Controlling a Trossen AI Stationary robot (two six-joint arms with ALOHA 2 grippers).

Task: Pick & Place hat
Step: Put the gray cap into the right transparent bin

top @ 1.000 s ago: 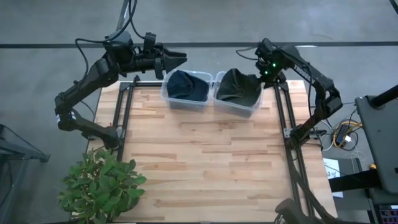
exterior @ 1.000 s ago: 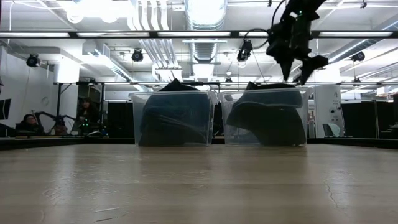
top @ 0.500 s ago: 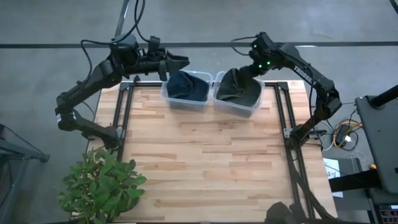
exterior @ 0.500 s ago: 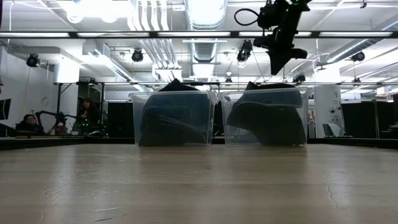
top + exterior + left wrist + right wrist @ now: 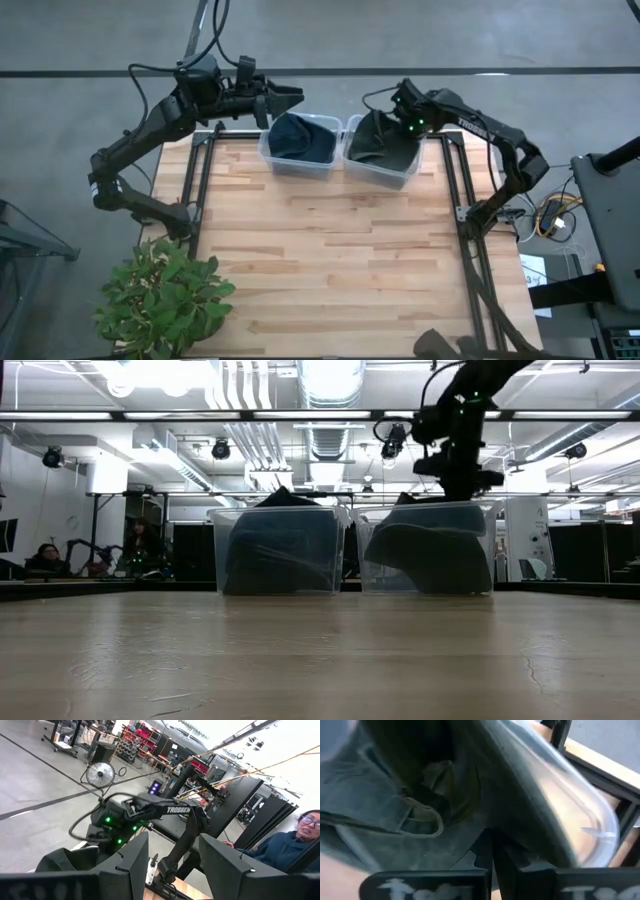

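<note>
Scanning from the left edge of the bench (image 5: 330,260), a potted plant (image 5: 160,298) sits at the near corner, clear of the work. The left tool (image 5: 283,97) hangs spread beside the left bin (image 5: 300,145), which holds a dark hat (image 5: 300,137); if it drifts inward it could knock that light plastic wall. Next comes the right bin (image 5: 382,150), touching its neighbour, with the olive hat (image 5: 380,140) bunched inside. The right tool (image 5: 392,122) is down at this bin's rim, fingers pressed together; the wrist view shows fabric folds and the clear wall right at the tips, but whether cloth is actually caught between them is hard to tell. The main risk, as I judge it, is a lift that comes away empty, or pinches only a thin fold that slips. A grip snagging the rim could also drag or tip the bin, shoving its neighbour along.
</note>
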